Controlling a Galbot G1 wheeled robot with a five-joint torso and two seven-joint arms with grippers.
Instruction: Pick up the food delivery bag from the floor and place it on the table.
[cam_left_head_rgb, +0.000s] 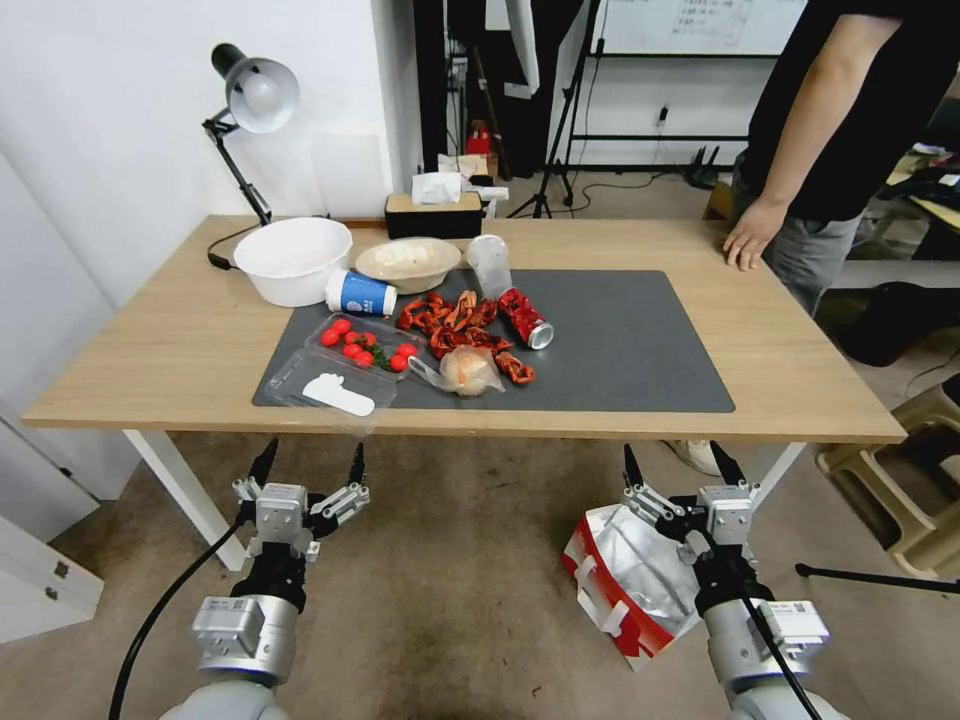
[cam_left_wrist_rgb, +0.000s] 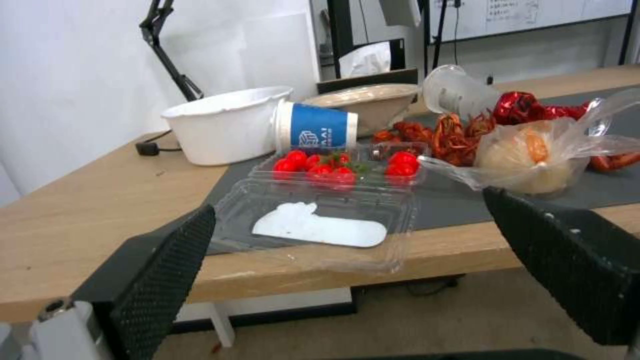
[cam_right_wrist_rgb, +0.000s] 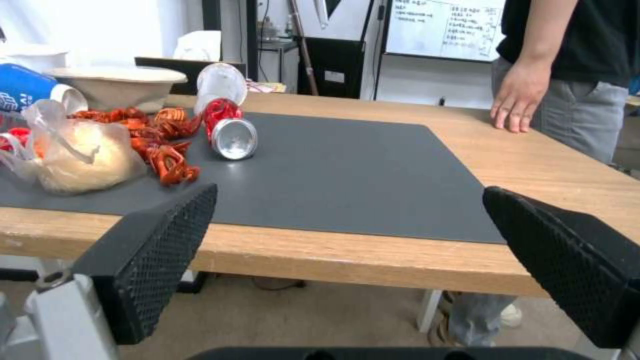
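The food delivery bag stands on the floor at about five o'clock, below the counter's near edge. The right hand hovers just above it, fingers spread apart and empty. The left hand, at seven o'clock, hangs equally wide apart before the counter.

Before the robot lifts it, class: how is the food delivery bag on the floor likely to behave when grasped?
The food delivery bag looks like thin paper with crinkled foil lining, so its walls will probably buckle if pinched. It lies tilted with its mouth open beneath the right gripper, so it may sag or swing if lifted by one handle. It seems light for its size.
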